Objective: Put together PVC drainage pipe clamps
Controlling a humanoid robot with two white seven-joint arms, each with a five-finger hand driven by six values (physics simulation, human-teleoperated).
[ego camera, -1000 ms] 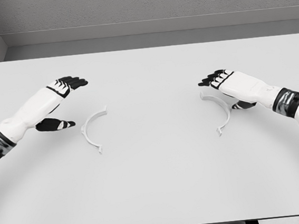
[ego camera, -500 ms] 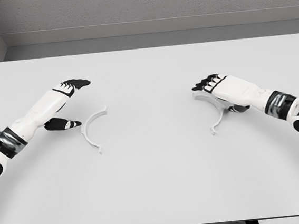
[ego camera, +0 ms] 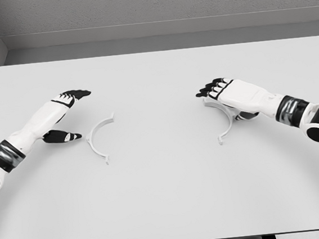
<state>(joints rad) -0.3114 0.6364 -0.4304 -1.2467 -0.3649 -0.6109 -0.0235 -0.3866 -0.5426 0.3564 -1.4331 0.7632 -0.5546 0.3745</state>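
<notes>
On the white surface (ego camera: 167, 198): clamp halves, two. Left half (ego camera: 97, 139) lies free, just right of my left hand (ego camera: 63, 114), fingers spread, holding nothing. Right half (ego camera: 225, 122) sits under my right hand (ego camera: 225, 92), fingers extended; contact unclear. Advice: push each by its arc's back, keeping open sides facing, tabs aligned.

Glossy white arm shells, dark banded wrists, and each hand (ego camera: 62, 106) seemingly white-backed with black, white-striped fingers (ego camera: 210, 87)
</notes>
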